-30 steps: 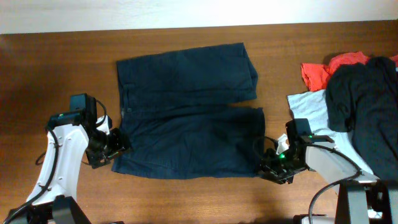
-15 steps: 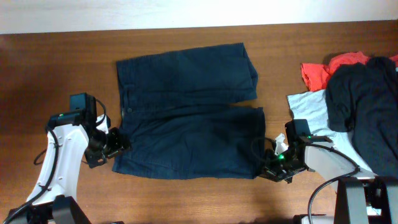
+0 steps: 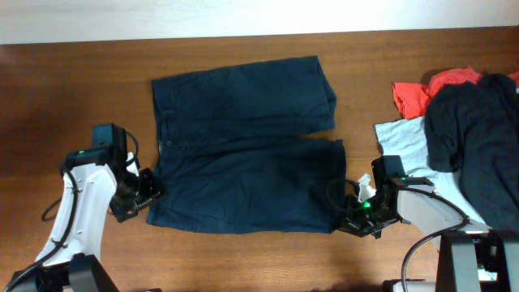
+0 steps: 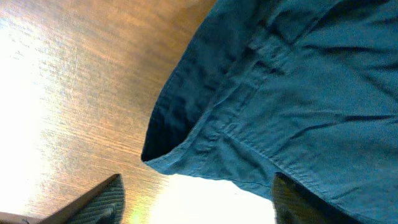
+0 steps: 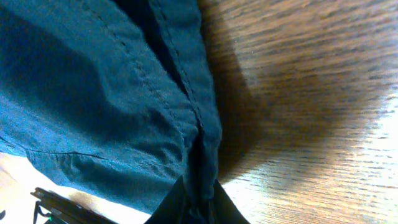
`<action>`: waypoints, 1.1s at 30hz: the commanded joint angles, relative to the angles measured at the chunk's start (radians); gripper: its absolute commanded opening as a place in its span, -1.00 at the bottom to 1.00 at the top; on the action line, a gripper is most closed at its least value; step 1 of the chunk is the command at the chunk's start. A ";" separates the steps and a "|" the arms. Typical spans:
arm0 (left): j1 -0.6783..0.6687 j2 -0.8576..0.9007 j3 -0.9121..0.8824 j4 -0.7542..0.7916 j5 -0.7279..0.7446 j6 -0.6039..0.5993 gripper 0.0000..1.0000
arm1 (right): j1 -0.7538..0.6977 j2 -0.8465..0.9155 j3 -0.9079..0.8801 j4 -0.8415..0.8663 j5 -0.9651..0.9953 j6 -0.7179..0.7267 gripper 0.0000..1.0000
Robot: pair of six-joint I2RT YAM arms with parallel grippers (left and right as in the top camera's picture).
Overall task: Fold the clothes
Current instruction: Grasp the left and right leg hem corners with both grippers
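The dark navy-blue cloth shorts (image 3: 235, 158) lie spread flat in the middle of the brown wooden counter (image 3: 73, 89). The waistband runs down the left edge and the two wide legs point right, a layout that suits a fold of the near half over the far half.

The left claw (image 3: 146, 193) sits at the near waistband corner (image 4: 152, 155). In the left wrist view its two fingers (image 4: 102, 200) stand wide apart, with the corner just ahead of the gap and slightly curled up off the wood. It is open and grips nothing, and it looks lined up to slide in around that corner.

The right claw (image 3: 350, 217) is at the opposite near corner, on the hem of the near leg (image 5: 200, 124). In the right wrist view its fingers meet around the stitched edge, so it appears closed on the cloth.

Taking both near corners lets the arms lift that whole edge evenly. By that reading the fold has not started, and the left grasp is the missing step.

A pale light-blue T-shirt (image 3: 401, 139), a red-orange garment (image 3: 418, 91) and a black garment (image 3: 474, 138) are heaped at the right, apart from the shorts.
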 commanded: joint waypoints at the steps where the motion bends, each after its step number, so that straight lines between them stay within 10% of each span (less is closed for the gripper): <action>1: 0.000 -0.010 -0.035 0.016 -0.023 -0.049 0.34 | -0.001 0.022 -0.019 0.010 0.051 -0.035 -0.74; 8: 0.000 -0.010 -0.138 0.106 -0.023 -0.122 -0.17 | -0.001 0.022 -0.019 0.009 0.050 -0.042 -0.73; 33: 0.000 -0.010 -0.239 0.216 -0.023 -0.196 0.04 | -0.001 0.022 -0.019 0.010 0.046 -0.050 -0.68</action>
